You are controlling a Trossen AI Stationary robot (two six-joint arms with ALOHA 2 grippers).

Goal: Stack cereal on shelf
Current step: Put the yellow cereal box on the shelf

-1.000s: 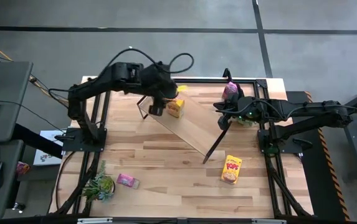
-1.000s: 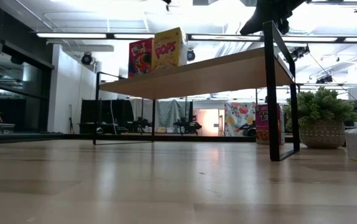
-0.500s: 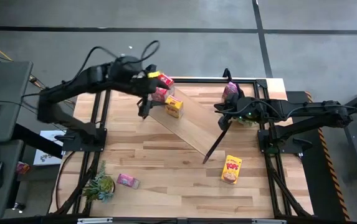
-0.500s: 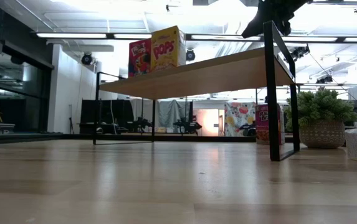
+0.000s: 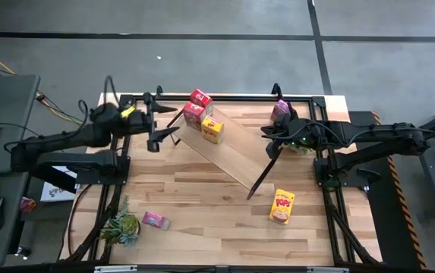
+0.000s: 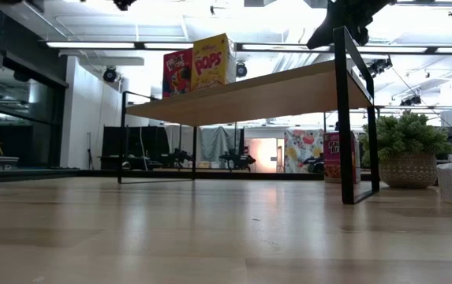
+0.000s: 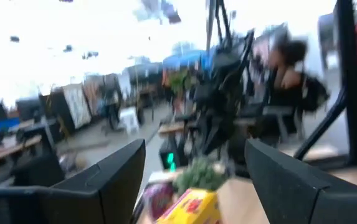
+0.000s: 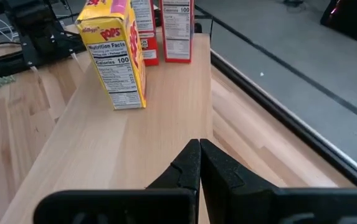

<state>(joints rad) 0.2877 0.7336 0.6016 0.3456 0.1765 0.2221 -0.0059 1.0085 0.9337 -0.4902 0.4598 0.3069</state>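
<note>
Red and yellow cereal (image 5: 202,114) are now standing on the shelf's (image 5: 232,155) far left end, while the left pincer (image 5: 156,130), open and empty, is retreating left; right pincer (image 5: 272,148) is shut and empty over the shelf's right part.

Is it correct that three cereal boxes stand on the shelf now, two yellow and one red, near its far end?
Not quite: the colours are reversed. The high view shows two red boxes and one yellow box standing on the shelf, near its far end. The right wrist view agrees: one yellow box with red ones behind it.
</note>
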